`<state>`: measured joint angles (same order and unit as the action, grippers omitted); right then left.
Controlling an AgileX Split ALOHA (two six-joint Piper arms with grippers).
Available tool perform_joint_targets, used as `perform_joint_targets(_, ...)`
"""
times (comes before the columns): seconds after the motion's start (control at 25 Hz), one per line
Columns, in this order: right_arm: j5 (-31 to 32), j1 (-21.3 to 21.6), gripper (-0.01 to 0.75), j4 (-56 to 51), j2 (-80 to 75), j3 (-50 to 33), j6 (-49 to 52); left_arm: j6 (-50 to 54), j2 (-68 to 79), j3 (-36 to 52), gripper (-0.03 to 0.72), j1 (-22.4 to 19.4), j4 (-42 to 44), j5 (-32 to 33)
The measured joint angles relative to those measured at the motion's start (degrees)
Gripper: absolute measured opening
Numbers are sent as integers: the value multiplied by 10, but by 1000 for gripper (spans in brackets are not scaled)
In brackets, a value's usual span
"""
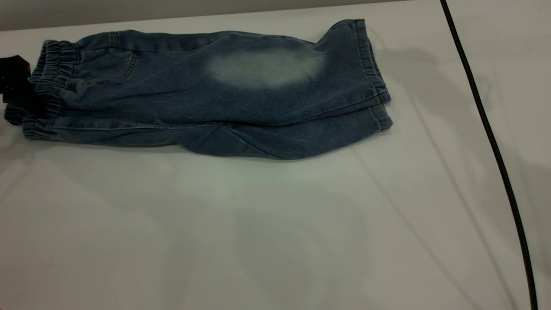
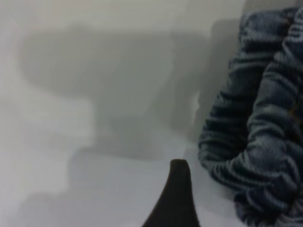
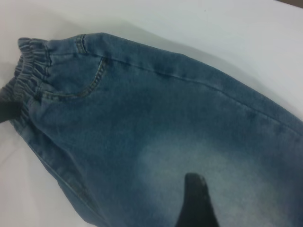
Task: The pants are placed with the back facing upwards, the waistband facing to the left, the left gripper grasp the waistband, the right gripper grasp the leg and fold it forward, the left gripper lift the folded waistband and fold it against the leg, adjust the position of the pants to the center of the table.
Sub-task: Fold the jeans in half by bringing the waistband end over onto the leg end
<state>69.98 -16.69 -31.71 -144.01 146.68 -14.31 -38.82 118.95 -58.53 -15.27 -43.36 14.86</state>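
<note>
Already the pants (image 1: 206,94) are lying folded lengthwise toward the far left of the table (image 1: 275,232), the left gripper (image 1: 15,84) sitting at the waistband (image 1: 47,86) with its grip unreadable, leaving the waist-to-leg fold and centering undone.

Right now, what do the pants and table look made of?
Pants: looks like soft blue denim, woven texture, faded whitish patch, gathered elastic waistband. Table: smooth white hard top, probably laminate or plastic; faint sheen and soft shadows.
</note>
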Motion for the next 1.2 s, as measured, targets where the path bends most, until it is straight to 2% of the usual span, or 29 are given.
perform_joint_targets(0.44, 0, 0, 426, 0, 0, 0, 1, -118, 27, 0, 590, 0, -160, -3)
perform_joint_targets(0.56, 0, 0, 426, 0, 0, 0, 1, -149, 27, 0, 559, 0, -194, -3)
perform_joint_targets(1.2, -1, -6, 426, -19, -20, 0, 1, -149, 27, 0, 161, 0, -204, 0)
